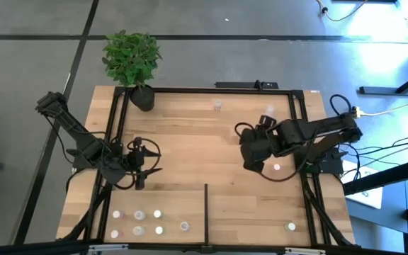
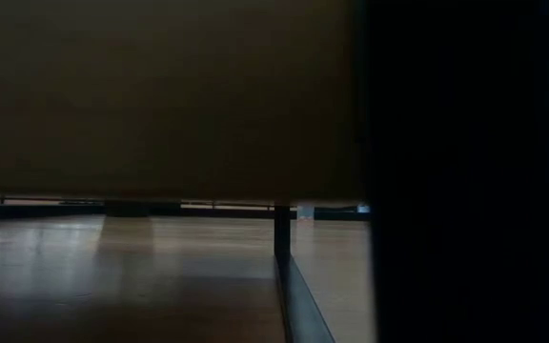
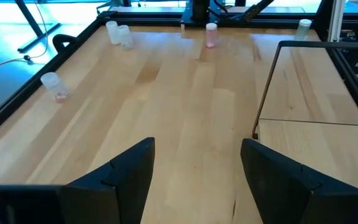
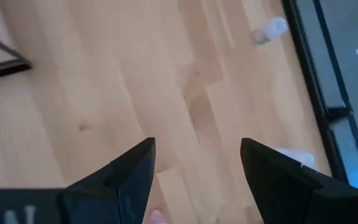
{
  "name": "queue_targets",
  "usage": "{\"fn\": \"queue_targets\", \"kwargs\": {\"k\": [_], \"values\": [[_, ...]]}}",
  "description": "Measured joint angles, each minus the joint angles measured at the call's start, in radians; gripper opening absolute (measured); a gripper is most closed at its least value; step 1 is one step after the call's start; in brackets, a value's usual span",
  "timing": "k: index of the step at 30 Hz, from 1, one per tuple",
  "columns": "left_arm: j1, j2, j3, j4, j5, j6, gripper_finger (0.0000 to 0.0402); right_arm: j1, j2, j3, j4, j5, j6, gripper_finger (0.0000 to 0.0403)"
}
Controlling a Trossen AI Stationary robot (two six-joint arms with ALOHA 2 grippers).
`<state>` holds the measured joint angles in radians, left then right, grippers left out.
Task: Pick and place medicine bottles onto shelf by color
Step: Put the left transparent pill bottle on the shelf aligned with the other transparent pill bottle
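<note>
The shelf (image 1: 190, 142) is a light-wood panel edged with black rails, and a short divider bar (image 1: 205, 211) stands at its near edge. Several tiny medicine bottles (image 1: 139, 214) stand upright on their bases near the front left corner. One (image 1: 291, 227) stands right of the divider, one (image 1: 218, 105) is near the far rail, and one (image 1: 276, 168) is beside my right gripper (image 1: 255, 164). That gripper hangs above the panel's right half, tipped steeply down, open (image 4: 197, 143) and empty. My left gripper (image 1: 142, 170) is over the left side, open (image 3: 197, 143), with only bare wood between its fingers.
A potted green plant (image 1: 132, 60) stands at the far left corner. The low view is mostly blocked by dark shapes; only the divider (image 2: 282, 238), the panel, the far rail and a small bottle show. The left wrist view shows bottles (image 3: 118, 32) along the rails and a pinkish one (image 3: 211, 34).
</note>
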<state>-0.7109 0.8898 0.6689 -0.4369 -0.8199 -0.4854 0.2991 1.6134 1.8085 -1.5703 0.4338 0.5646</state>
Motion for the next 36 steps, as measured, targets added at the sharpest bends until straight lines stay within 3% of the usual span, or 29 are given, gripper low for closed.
{"fn": "queue_targets", "kwargs": {"k": [9, 14, 22, 27, 36], "values": [[0.0, 0.0, 0.0, 0.0, -0.034, 0.024, 0.0231, -0.175, -0.183, -0.154, 0.11, 0.032, -0.051, 0.0237], [0.027, 0.0, 0.0, 0.0, -0.087, 0.023, 0.0231, -0.322, -0.203, -0.222, 0.297, -0.024, -0.242, 0.0237], [0.129, 0.0, 0.0, 0.0, -0.089, 0.026, 0.0231, -0.572, -0.135, -0.366, 0.715, -0.368, -0.757, 0.0237], [0.185, 0.0, 0.0, -0.019, -0.088, 0.026, 0.0231, -0.706, -0.06, -0.418, 0.863, -0.435, -0.951, 0.0237], [0.26, 0.0, 0.0, -0.054, -0.088, 0.027, 0.0231, -0.813, 0.128, -0.429, 0.999, -0.481, -1.011, 0.0237]]}}
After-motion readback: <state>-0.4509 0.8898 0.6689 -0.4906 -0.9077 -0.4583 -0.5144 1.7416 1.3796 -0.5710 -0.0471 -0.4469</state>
